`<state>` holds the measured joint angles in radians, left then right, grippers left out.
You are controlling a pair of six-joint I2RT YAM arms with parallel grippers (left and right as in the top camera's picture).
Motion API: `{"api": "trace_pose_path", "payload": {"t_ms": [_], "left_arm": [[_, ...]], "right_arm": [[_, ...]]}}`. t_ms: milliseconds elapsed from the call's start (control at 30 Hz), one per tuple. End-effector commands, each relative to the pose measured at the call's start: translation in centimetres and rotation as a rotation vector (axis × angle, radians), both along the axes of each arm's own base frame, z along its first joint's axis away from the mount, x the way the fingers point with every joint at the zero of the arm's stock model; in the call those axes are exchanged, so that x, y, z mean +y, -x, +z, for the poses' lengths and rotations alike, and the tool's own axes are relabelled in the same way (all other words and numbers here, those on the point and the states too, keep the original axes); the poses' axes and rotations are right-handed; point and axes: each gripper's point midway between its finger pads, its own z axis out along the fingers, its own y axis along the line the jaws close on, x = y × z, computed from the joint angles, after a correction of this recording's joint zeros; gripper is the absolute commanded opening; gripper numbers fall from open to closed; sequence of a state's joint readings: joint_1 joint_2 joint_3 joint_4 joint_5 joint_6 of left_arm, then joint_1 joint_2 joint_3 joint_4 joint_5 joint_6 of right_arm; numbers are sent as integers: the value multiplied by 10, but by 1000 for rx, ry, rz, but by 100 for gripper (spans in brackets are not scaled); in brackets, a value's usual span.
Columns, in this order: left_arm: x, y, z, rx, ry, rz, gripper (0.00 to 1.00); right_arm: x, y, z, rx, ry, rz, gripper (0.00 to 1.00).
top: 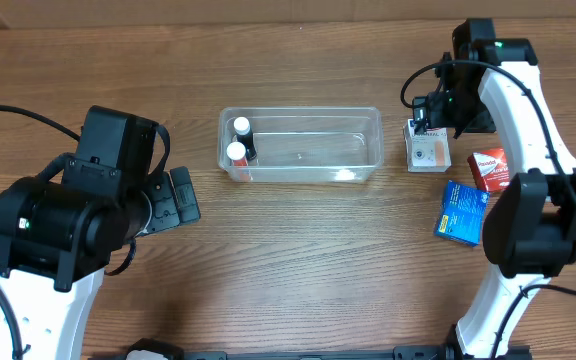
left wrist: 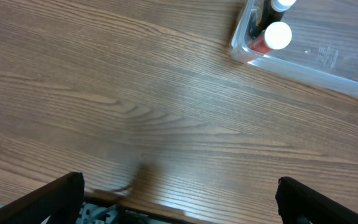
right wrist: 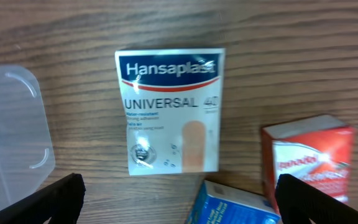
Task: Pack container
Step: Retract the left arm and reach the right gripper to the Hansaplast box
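Two white-capped bottles (top: 236, 152) stand inside the container (top: 308, 180), at its left end. The container lies at mid-table (top: 298, 270), long side running left to right.

Right gripper (right wrist: 179, 194): released, fingers spread wide, nothing grasped. It hangs over a Hansaplast Universal plaster box (right wrist: 169, 112), which lies flat, label up, just beside the container's right end and apart from it. A red box (right wrist: 306, 162) sits to the right of the plaster box, and a blue box (right wrist: 235, 202) lies near both.

Left gripper (left wrist: 179, 199): released, fingers wide apart, empty. It is positioned over bare wood to the left of the container, not touching it.
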<state>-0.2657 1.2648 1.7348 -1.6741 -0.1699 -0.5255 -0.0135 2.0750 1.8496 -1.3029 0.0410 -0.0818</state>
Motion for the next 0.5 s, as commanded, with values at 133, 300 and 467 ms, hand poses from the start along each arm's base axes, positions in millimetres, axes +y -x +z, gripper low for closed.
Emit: {"api": "trace_pose_path", "payload": {"t_ms": [133, 300, 467], "left_arm": [[3, -6, -2, -5, -14, 32, 100], [3, -6, -2, -5, -14, 32, 100], [3, -8, -1, -14, -11, 32, 100]], "right_arm": [[3, 7, -32, 44, -34, 19, 100], [3, 16, -57, 64, -35, 19, 100], [3, 14, -68, 46, -34, 19, 100]]}}
